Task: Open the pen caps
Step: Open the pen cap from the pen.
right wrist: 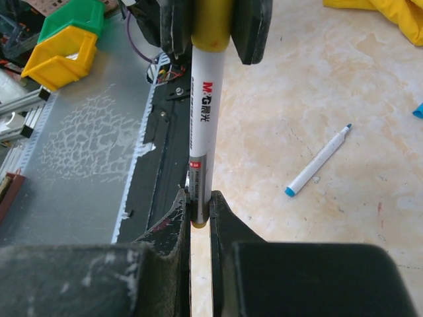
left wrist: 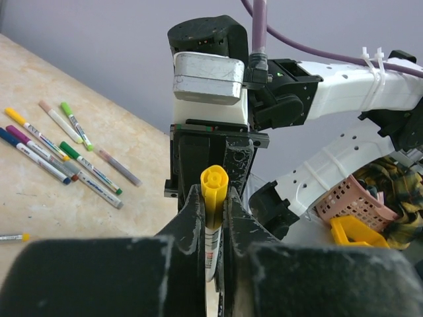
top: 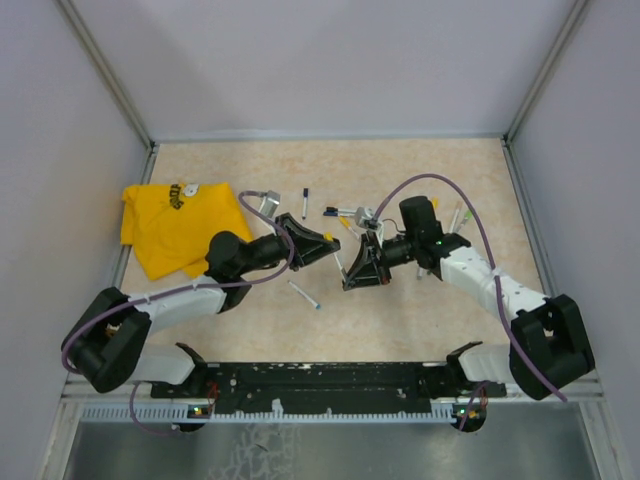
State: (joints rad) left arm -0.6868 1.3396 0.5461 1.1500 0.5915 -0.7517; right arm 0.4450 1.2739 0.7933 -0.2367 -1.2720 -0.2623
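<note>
One pen is the whole matter. In the left wrist view the left gripper (left wrist: pixel 213 198) has its black fingers pinched on the stubby yellow plastic cap (left wrist: pixel 213 181). The cap's moulded end faces the lens, and the thin white pen barrel (left wrist: pixel 210 247) drops away between the fingers. A row of capped pens (left wrist: pixel 63 148) lies on the beige tabletop (left wrist: pixel 26 205) behind (next in line, by my reckoning). In the right wrist view the right gripper (right wrist: pixel 200 206) is pressed together on the lower barrel, well apart from the cap. The cap sits at the top of that picture with a pad on each side, its rim seated on the barrel, not yet off. An uncapped white pen with a blue end (right wrist: pixel 317 162) lies on the table beyond. This split hold, I judge, lets the arms draw cap and barrel apart along the pen's length. From the top camera the two grippers meet over the middle of the table, the pen held in the air. A crumpled yellow cloth (top: pixel 170 225) lies by the left edge.
</note>
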